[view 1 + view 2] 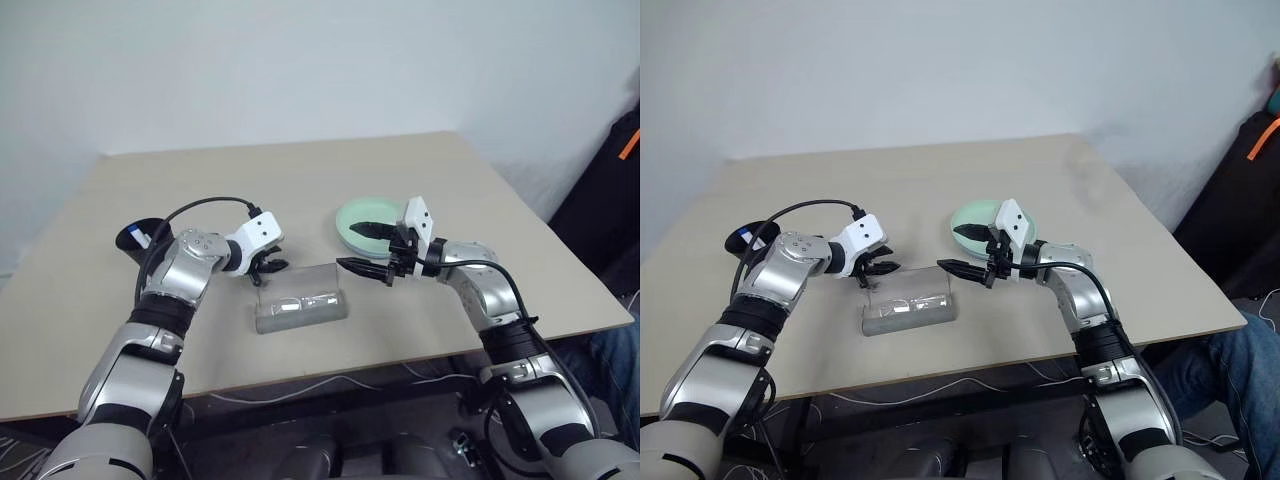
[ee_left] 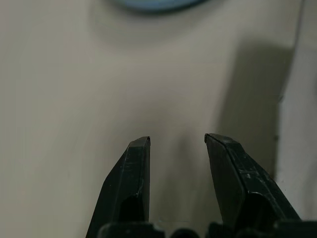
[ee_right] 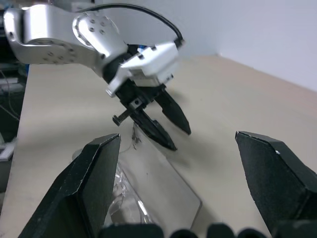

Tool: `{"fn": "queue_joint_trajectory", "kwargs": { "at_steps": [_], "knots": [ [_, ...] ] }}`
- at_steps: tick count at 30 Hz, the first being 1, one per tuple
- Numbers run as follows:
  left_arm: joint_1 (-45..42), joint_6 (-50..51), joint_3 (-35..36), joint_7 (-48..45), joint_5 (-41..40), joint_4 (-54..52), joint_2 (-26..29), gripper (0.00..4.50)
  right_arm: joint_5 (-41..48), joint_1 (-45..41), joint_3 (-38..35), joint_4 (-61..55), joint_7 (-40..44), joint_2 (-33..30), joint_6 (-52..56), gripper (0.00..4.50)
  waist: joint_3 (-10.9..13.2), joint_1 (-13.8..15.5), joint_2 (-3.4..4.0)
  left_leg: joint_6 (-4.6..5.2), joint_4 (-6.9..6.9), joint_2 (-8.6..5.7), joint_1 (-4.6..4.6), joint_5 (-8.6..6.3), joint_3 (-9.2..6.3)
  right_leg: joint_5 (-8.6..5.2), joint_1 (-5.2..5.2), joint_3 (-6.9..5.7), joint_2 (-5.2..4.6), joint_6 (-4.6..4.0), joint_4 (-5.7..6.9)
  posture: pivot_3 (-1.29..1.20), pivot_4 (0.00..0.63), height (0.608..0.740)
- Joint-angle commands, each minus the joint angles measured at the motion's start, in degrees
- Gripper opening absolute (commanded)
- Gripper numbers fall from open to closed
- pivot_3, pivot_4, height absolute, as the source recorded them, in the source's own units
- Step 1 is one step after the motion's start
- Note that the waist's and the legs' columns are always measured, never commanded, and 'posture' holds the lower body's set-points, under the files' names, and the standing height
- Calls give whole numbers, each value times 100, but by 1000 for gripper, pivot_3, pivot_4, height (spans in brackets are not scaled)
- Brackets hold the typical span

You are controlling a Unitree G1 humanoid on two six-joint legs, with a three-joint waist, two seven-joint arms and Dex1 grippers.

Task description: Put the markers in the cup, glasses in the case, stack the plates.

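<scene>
The left gripper (image 1: pixel 272 266) is partly open and empty, above the open case (image 1: pixel 300 308) at the middle of the frame. The glasses (image 1: pixel 908 306) lie inside. The right gripper (image 1: pixel 368 248) is wide open and empty, by the green plate (image 1: pixel 350 218).

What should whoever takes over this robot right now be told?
Left gripper: open, empty, beside the raised lid of the case.
Right gripper: open wide, empty, between the case and the plates.
Markers: blue caps show in the cup; I cannot count them.
Glasses: lying in the open case.
Plates: green one on top, apparently stacked on the blue one.
Left to do: probably only shutting the case lid, then checking both markers are in.
</scene>
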Motion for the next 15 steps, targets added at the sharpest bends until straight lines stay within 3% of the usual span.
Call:
{"fn": "queue_joint_trajectory", "kwargs": {
  "at_steps": [1, 5, 15],
  "knots": [
    [-304, -33, -34, -321, 87, 175, -60, 1791, -237, -38, 146, -97, 58, -187, -237, 4031, 0, -4, 0, 0, 4, -1, -13, 0, 0, 0, -7, -1, -1, 1, 0, 0, 0, 740],
    [-230, 151, -6, -967, -70, -54, -50, 1791, -364, 13, 255, -25, 52, -224, -333, 4031, 0, -7, 0, 0, 9, -1, -24, 0, -2, 1, -18, -3, 0, 1, 2, 0, 0, 740],
    [952, 878, 69, -2384, -654, -2666, 749, 1791, -489, 83, 294, 151, -26, -196, -470, 4031, 1, -50, 3, 0, 8, 2, -23, 0, -2, 0, -20, 1, 1, -1, 5, 0, 0, 740]
  ]
}}
